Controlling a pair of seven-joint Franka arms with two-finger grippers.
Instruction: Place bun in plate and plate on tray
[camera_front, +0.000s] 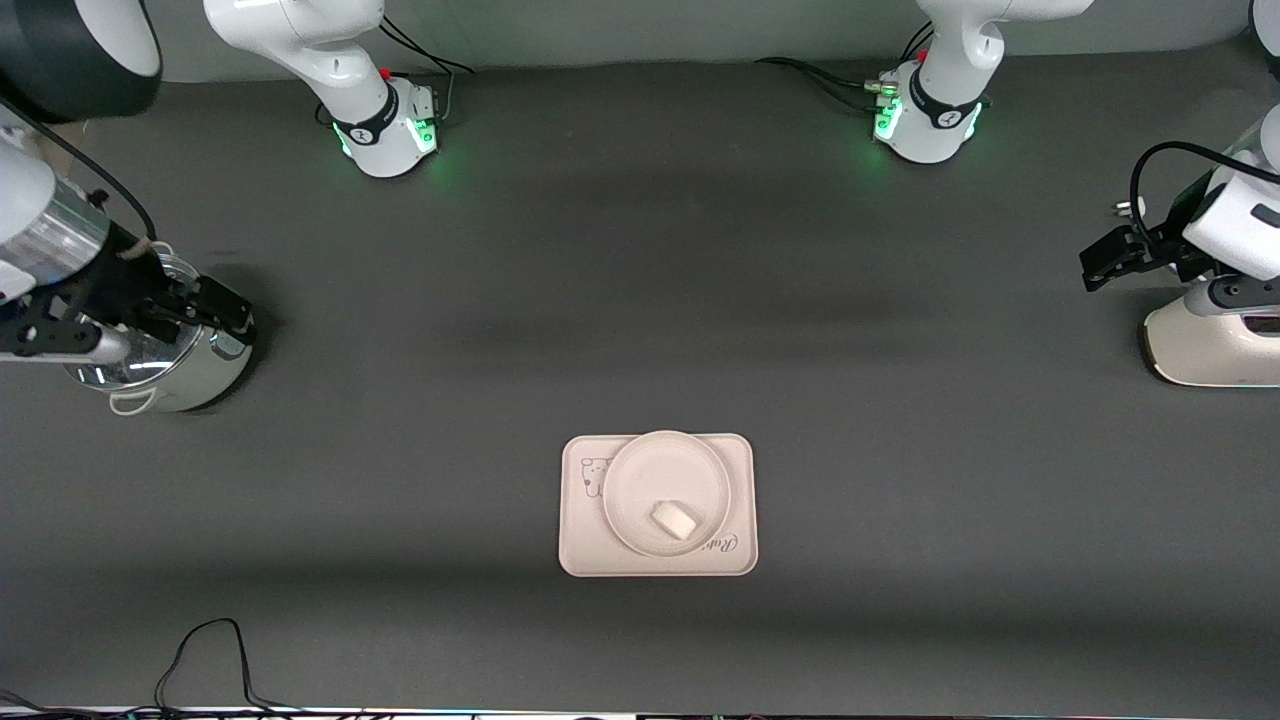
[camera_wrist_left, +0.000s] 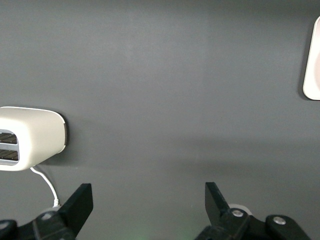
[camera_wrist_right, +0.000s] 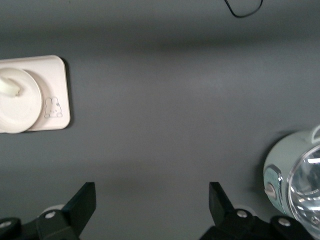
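The tray (camera_front: 658, 505) is seen lying flat on the dark grey table (camera_front: 640, 300), in the half nearer the front camera and roughly midway between the two ends. The plate (camera_front: 667, 492) rests on the tray, its rim reaching slightly past the tray's edge that faces the robot bases. A cartoon animal print is visible on the tray beside the plate, toward the right arm's end; script lettering is partly covered by the plate's rim on the nearer side. The bun (camera_front: 674, 520) is found inside the plate, in the part nearer the front camera.

The right gripper (camera_front: 205, 312) is held above a shiny lidded pot (camera_front: 165, 370) at the right arm's end of the table. Its fingers (camera_wrist_right: 82, 202) are seen spread wide apart, with nothing between them. In the right wrist view the tray (camera_wrist_right: 50, 95), plate (camera_wrist_right: 17, 107) and bun (camera_wrist_right: 10, 86) are noted well apart from the pot (camera_wrist_right: 295, 180).

The left gripper (camera_front: 1105, 262) is held beside a white toaster (camera_front: 1215, 340) at the left arm's end, well apart from the tray. Its fingers (camera_wrist_left: 80, 202) are likewise parted wide and empty. The toaster (camera_wrist_left: 30, 137), with its white cord, is seen in the left wrist view, and a corner of the tray (camera_wrist_left: 312, 65) is caught at the frame edge.

Neither gripper is in contact with any task object.
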